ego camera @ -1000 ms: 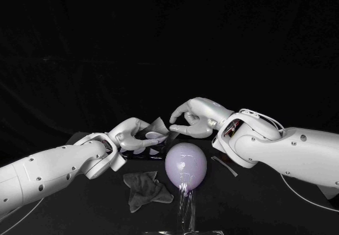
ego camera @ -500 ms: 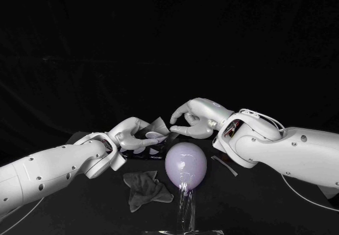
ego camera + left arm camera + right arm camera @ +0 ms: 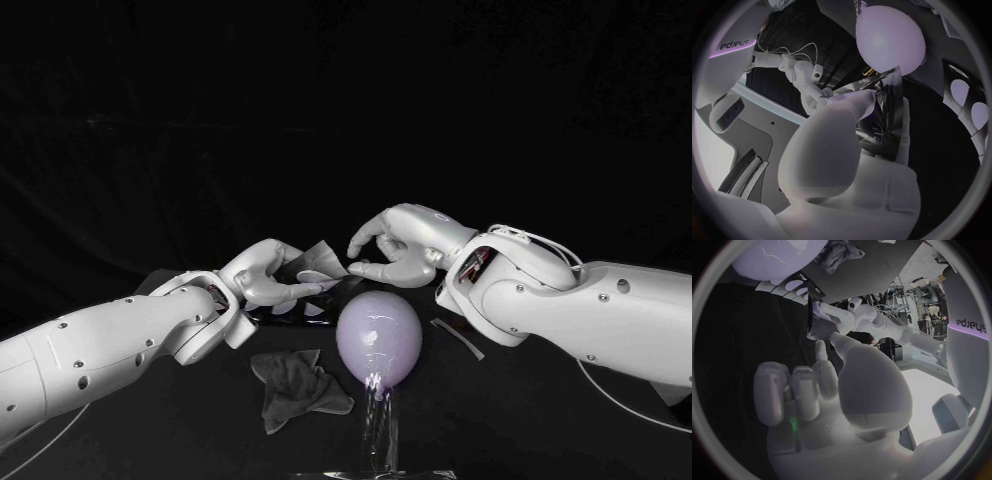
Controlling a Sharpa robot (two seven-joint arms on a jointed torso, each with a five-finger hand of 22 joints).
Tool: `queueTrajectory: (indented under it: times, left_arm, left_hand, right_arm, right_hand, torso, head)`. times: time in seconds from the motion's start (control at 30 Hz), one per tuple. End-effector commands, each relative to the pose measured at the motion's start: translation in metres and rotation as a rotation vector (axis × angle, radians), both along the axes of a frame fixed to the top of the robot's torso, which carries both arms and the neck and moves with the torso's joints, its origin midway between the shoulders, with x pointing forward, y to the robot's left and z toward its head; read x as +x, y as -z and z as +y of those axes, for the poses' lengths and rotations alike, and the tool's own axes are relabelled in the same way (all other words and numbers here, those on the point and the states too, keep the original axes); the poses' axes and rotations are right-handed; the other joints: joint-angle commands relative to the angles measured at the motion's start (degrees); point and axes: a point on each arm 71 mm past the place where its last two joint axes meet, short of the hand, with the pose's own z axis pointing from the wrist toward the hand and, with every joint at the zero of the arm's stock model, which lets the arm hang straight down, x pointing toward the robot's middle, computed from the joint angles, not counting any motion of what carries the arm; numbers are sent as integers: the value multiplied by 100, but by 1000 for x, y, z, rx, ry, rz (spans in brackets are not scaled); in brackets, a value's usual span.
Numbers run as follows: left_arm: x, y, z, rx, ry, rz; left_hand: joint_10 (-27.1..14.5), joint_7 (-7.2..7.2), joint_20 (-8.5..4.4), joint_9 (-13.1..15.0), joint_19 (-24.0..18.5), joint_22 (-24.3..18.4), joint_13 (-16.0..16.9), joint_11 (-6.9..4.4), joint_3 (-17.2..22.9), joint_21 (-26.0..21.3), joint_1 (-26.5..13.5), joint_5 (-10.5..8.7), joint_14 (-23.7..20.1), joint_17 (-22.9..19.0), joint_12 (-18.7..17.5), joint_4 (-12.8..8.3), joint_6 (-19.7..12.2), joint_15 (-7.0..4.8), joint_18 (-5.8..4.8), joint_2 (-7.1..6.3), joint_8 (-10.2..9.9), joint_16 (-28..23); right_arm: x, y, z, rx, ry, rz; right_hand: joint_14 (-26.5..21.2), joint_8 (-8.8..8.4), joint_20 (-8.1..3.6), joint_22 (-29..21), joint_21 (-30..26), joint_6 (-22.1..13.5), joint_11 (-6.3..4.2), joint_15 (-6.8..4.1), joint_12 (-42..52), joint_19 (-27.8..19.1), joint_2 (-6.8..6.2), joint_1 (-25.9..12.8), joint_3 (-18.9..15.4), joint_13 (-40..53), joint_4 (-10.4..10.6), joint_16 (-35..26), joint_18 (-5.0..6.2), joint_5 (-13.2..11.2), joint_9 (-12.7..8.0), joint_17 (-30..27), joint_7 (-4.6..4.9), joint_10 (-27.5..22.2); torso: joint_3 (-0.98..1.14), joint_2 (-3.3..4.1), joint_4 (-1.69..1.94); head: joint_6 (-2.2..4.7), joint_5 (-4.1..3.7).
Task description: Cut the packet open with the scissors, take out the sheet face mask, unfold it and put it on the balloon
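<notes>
The left hand (image 3: pixel 271 278) has its fingers clamped on the packet (image 3: pixel 300 311) and lifts it off the surface (image 3: pixel 548 420), just behind the balloon (image 3: pixel 379 335) on the left arm's side. This likely keeps the mouth of the packet presented to the other hand. The packet is dark and glossy, printed with pale ovals, and a pale flap (image 3: pixel 320 263) rises from it (foil lining or mask, I cannot tell).

The right hand (image 3: pixel 397 250) hovers behind the balloon, close to that flap. Most of its fingers (image 3: pixel 792 390) are curled in, while the thumb and one finger stand apart with nothing between them, seemingly poised to pinch.

The balloon is smooth, lilac and egg-shaped, and sits on a clear stand (image 3: pixel 382 430), which leaves its sides free for draping. A crumpled grey cloth (image 3: pixel 296 385) lies beside the stand.
</notes>
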Motion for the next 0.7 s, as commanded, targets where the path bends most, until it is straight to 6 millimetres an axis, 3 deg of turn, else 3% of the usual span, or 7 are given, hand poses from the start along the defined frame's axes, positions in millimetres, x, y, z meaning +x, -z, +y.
queueTrajectory:
  times: [0.03,0.17,0.43,0.7]
  left_arm:
    - [0,-4,-2,-24,1,-19]
    - [-1,-5,-4,-27,5,-24]
    - [-2,-5,-7,-25,14,-27]
    - [-3,-5,-9,-25,22,-28]
  left_hand:
    - [96,-2,-1,28,-49,14,5,-50,35,51,-3,19,-16,3,18,-79,39,-37,58,60,0,-16]
    - [93,2,4,23,-74,24,5,-45,62,65,-3,22,-25,2,16,-114,35,-34,56,47,-14,-26]
    - [94,5,6,22,-80,29,6,-43,70,73,-6,22,-24,3,18,-124,38,-34,55,46,-18,-26]
    - [99,7,9,21,-88,37,8,-42,82,85,-14,22,-18,7,21,-137,46,-33,55,47,-20,-25]
  right_arm:
    - [-1,4,1,-51,-8,13]
    - [-1,5,2,-67,-6,17]
    - [1,6,2,-82,14,8]
    - [3,6,3,-84,34,0]
  right_hand:
    - [554,-26,14,983,-32,43,-1,-47,-42,97,-48,52,24,638,-52,13,-54,94,-6,1307,7,69]
    - [552,-37,14,983,-38,49,-2,-47,-62,94,-76,94,64,629,-92,10,-53,235,-10,1301,9,59]
    - [551,-50,11,991,-47,91,-9,-53,-68,94,-96,132,229,636,-152,9,-52,768,-12,1299,4,58]
    - [553,-46,4,1004,-38,119,-14,-59,-59,106,-57,172,368,647,-206,11,-56,720,-6,1304,0,67]
  torso:
    - [-1,0,-2]
    - [1,0,-3]
    - [-2,3,2]
    - [-4,3,-3]
  head:
    - [-2,-3]
    - [-12,-5]
    - [-9,-12]
    - [-6,-16]
